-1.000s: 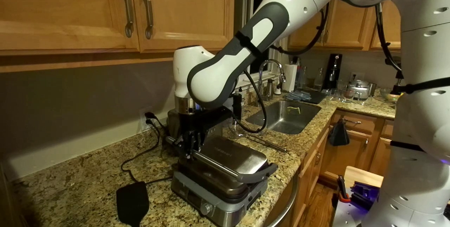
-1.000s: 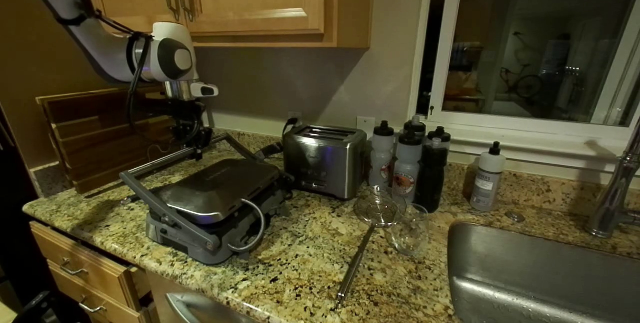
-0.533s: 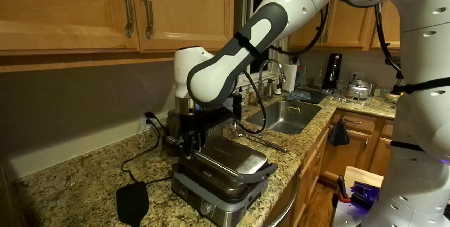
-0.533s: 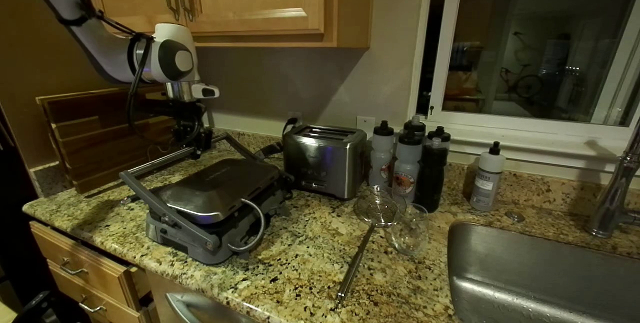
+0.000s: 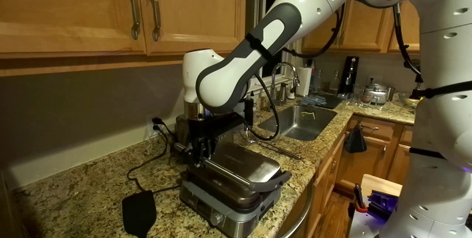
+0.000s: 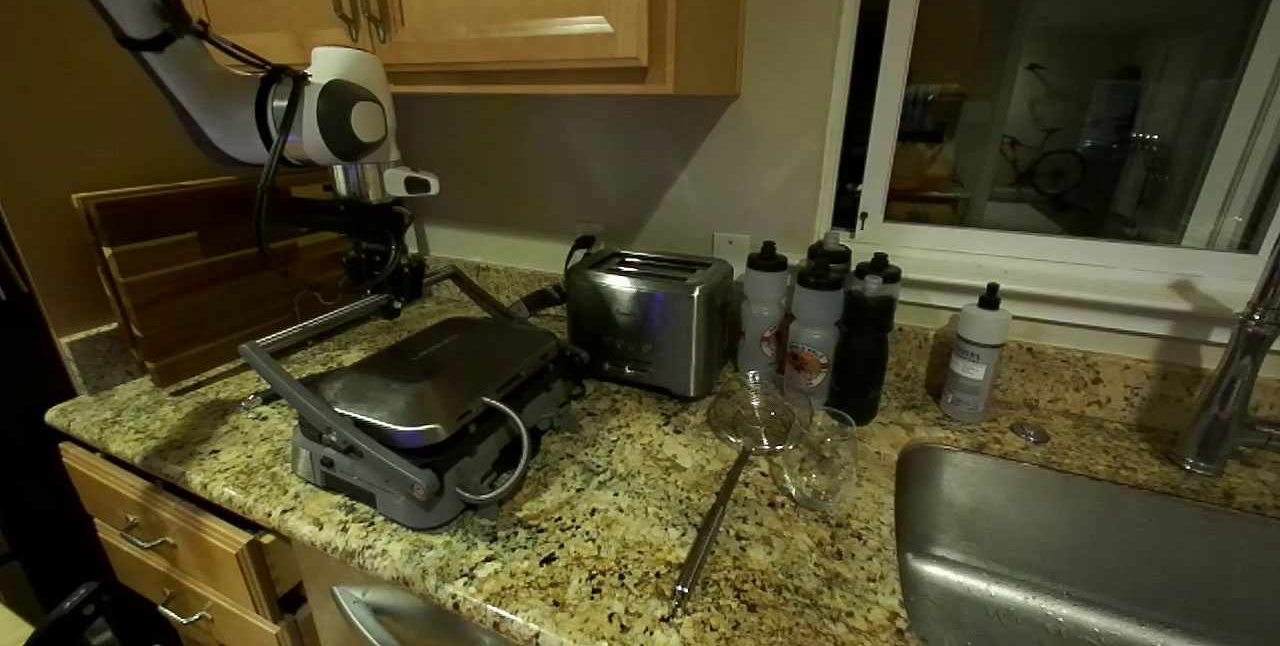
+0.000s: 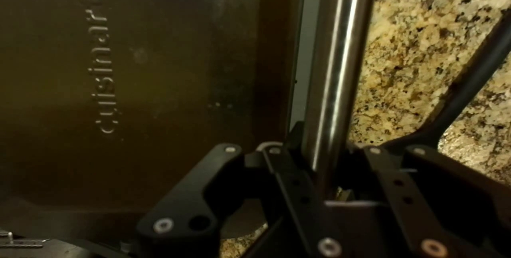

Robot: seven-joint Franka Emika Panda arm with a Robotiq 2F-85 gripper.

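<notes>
Stainless steel gleams as a robot gripper (image 7: 325,158) clasps the bar handle (image 7: 339,58) of a Cuisinart grill (image 6: 440,376), closed tight against the metal from both sides. The hold falls nearer the handle's wall end, leaving most of the bar exposed along the grill's front. The lid (image 7: 171,70) is down over the base (image 5: 238,225). One end of the grill stands near the front edge of the granite bench (image 6: 575,546), where a drawer (image 6: 180,546) juts out below. Off the grill's rear corner, on the wall side, a toaster (image 6: 650,326) stands close by; whether the two touch cannot be told. Above the grill's wall side hangs a wooden cabinet (image 6: 520,6), its lower edge overlapped by the arm (image 5: 217,87) in both exterior views, the true gap between them hard to judge. A black spatula (image 5: 139,210) and a looping power cord (image 5: 133,168) lie off the grill's front, with a wooden board (image 6: 170,276) upright farther out. Behind the grill, the granite stretches toward the sink (image 6: 1050,546), bordered by bottles (image 6: 812,326) along the wall. A long-handled wire utensil (image 6: 712,531) and a clear glass (image 6: 820,471) take up part of that span, near each other and well apart from the grill.
</notes>
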